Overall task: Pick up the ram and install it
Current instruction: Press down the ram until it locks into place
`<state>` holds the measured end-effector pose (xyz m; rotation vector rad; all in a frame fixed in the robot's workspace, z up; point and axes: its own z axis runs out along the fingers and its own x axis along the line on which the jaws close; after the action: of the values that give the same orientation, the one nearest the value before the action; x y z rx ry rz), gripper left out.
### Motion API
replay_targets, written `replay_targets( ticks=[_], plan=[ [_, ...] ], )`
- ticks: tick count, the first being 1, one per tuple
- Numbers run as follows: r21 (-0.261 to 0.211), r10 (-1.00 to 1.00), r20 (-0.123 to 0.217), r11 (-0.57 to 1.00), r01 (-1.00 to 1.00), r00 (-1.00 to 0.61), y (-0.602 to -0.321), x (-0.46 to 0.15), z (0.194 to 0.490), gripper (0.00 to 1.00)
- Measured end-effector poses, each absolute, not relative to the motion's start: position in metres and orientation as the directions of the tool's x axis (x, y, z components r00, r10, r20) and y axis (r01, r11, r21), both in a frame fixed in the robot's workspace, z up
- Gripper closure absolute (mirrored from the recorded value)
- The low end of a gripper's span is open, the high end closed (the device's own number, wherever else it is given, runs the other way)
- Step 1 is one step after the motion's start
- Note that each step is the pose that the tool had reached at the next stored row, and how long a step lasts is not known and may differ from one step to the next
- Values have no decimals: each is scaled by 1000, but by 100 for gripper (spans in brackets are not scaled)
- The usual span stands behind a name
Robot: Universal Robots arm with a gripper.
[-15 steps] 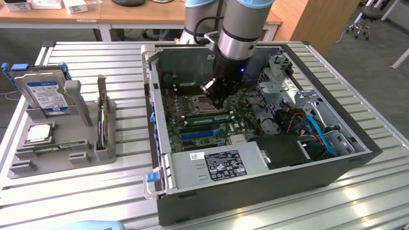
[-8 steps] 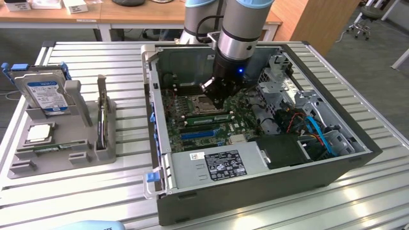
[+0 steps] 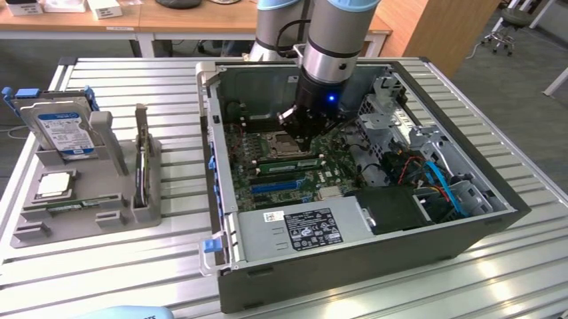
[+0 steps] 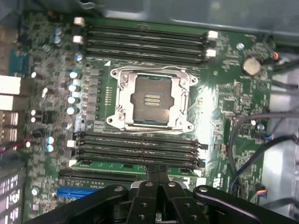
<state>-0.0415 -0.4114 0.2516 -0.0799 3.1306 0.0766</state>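
— Inside the open computer case (image 3: 266, 266), seen from the exterior view, where's your gripper (image 3: 297, 136)?

— Low over the motherboard (image 3: 293, 176), beside the empty processor socket (image 3: 277, 141). The ram (image 3: 286, 163) lies seated-looking in a slot just under me; a look-alike stick (image 3: 82, 203) sits in the grey tray (image 3: 53, 229).

— And the wrist view?

— My gripper (image 4: 157, 179) is clenched, tips just above the ram's (image 4: 135, 165) top edge. I judge it light, stiff, thin, fragile: hold the long edges mid-length, never the chips.
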Motion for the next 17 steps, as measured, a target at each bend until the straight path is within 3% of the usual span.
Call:
replay_targets(
  ticks=[8,17],
  plan=[
    [48,79,-10,996,79,-997,-411,-42,252,90],
    [48,87,-10,995,87,-996,-411,-42,252,90]
  ],
)
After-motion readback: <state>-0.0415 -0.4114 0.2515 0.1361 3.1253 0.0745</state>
